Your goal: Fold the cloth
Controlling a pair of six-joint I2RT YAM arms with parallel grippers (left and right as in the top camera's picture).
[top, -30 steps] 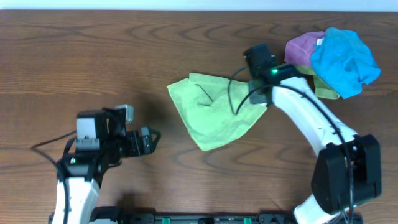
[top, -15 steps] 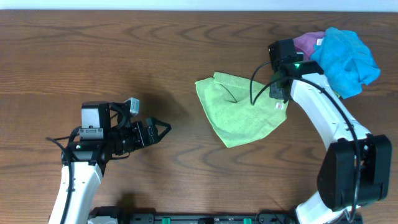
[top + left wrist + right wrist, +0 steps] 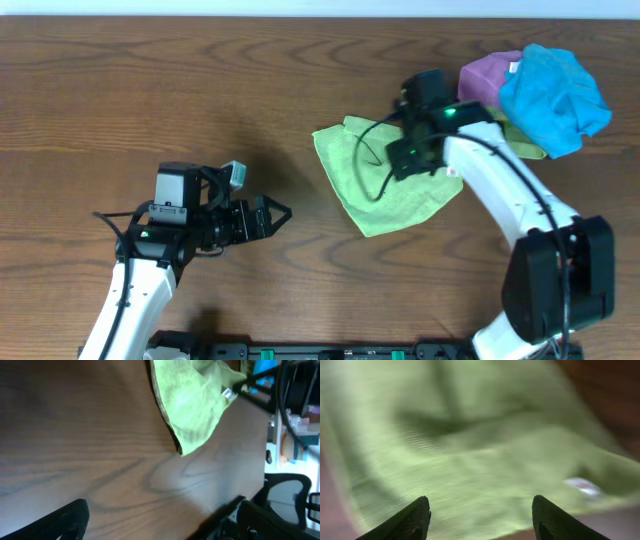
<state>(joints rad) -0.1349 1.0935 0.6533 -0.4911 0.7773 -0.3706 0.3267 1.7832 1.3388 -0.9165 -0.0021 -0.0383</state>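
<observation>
The lime-green cloth lies crumpled on the wooden table, right of centre, with one corner pointing toward the front edge. My right gripper hovers over its right part. In the right wrist view that gripper is open, with its dark fingertips spread wide above the blurred cloth. The cloth's white tag lies off to the right. My left gripper is open, low over bare wood, to the left of the cloth. The left wrist view shows the cloth ahead of the left gripper, apart from it.
A purple cloth and a bright blue cloth are piled at the back right. A yellow-green strip shows beneath them. The right arm's cable loops over the green cloth. Bare wood stretches to the left.
My right gripper carried the cloth to the right, then opened and let it go, and now stands further left over it. My left arm has moved right, toward the cloth.
</observation>
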